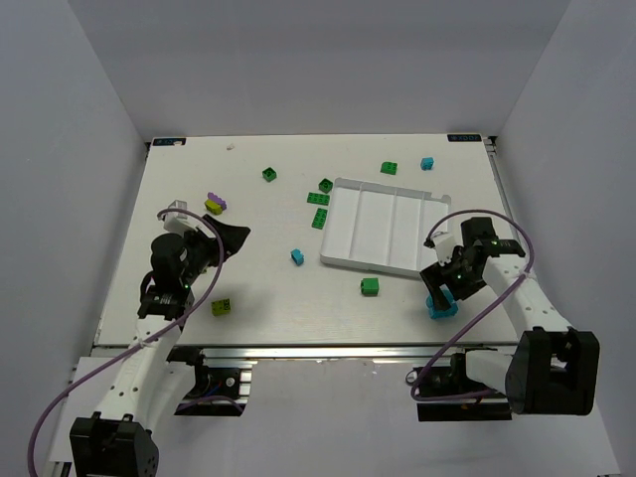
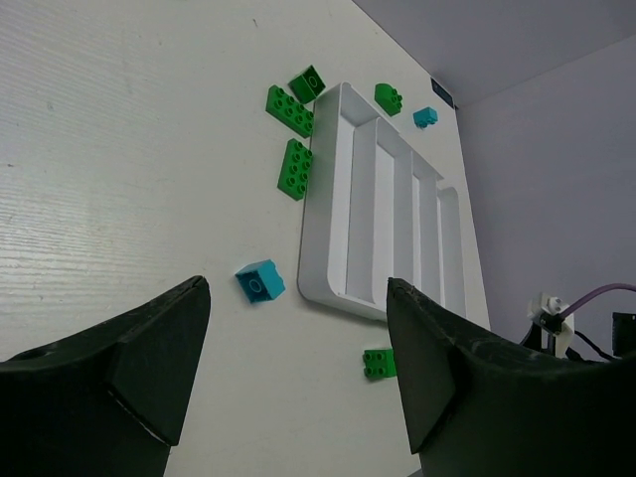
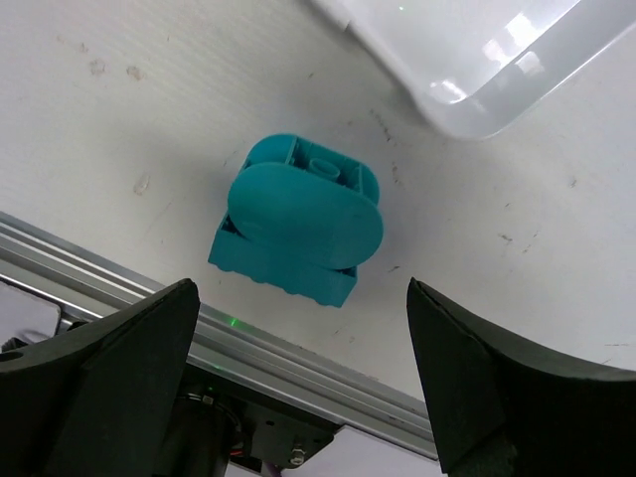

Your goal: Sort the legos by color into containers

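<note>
The white tray [image 1: 338, 260] with long compartments lies right of centre, and no brick shows in them. Legos are scattered around it: a cyan one [image 1: 297, 256], green ones [image 1: 370, 286] [image 1: 318, 219], a lime one [image 1: 222, 307]. A teal brick [image 3: 298, 224] lies on the table beside the tray's near right corner. My right gripper [image 3: 300, 298] stands open just short of it, touching nothing. My left gripper [image 2: 296, 298] is open and empty above the table. It faces the tray [image 2: 323, 199], the cyan brick [image 2: 260, 281] and a green one [image 2: 378, 363].
Further bricks lie behind the tray: dark green [image 1: 269, 174], green [image 1: 389, 168], cyan [image 1: 427, 164]. A purple and lime pair [image 1: 215, 204] sits far left. The table's front rail [image 3: 298, 368] runs right under the right gripper. Grey walls close in on three sides.
</note>
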`<state>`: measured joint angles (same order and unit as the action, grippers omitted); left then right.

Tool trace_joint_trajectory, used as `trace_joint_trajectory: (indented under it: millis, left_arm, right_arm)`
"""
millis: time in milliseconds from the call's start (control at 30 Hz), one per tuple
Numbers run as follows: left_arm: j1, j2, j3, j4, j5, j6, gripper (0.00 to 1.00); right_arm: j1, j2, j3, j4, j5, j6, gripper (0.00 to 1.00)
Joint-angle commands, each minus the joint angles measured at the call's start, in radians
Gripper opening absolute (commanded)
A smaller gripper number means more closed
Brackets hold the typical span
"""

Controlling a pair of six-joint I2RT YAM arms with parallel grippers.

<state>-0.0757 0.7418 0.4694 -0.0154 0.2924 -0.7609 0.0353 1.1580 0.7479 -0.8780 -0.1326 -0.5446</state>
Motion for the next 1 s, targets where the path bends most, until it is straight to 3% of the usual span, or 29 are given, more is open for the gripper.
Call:
trace_joint_trajectory:
  millis: [0,967]
  left_arm:
    - [0.001,0.014,0.008,0.058,0.013,-0.014,0.81]
    - [-0.001,0.018,-0.011,0.071,0.005,-0.006,0.81]
  right_arm:
    - [0.008,0.046,0.090,0.016,-0.018,0.038,0.89]
    - [0.126,0.223,0.074,0.008,0.096,0.201,0.89]
